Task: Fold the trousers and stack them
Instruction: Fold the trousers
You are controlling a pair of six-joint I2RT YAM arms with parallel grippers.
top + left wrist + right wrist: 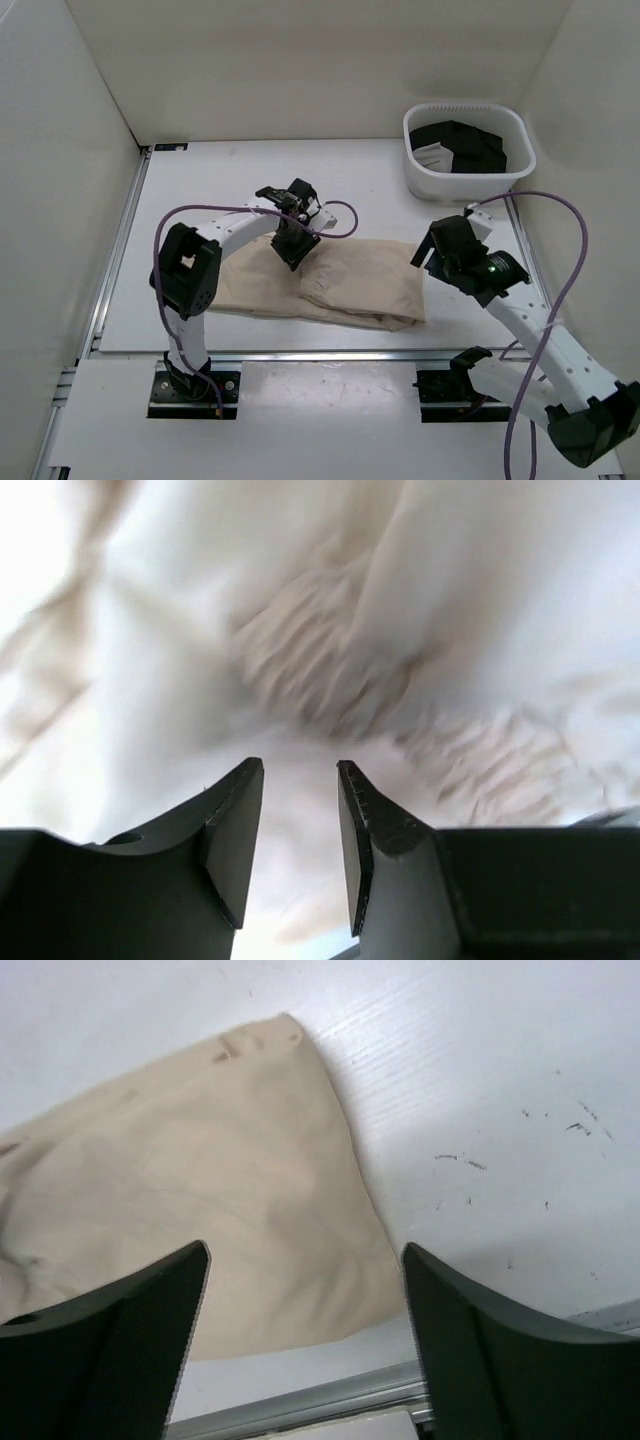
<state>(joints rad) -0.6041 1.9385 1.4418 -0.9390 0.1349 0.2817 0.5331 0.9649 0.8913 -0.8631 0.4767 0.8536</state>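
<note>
Directly beneath the left gripper (pixel 300 770), whose jaws stand a little apart with nothing pinched between them, the trousers (pixel 350 285) lie flat in a folded strip on the table (pixel 230 180). Just off the cloth's right end hangs the right gripper (pixel 305 1250), jaws spread wide and empty, with a trouser corner below it.

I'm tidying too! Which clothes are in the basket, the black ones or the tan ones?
The black clothing with a white patch lies in the white basket; the tan trousers lie flat on the table, outside it.
</note>
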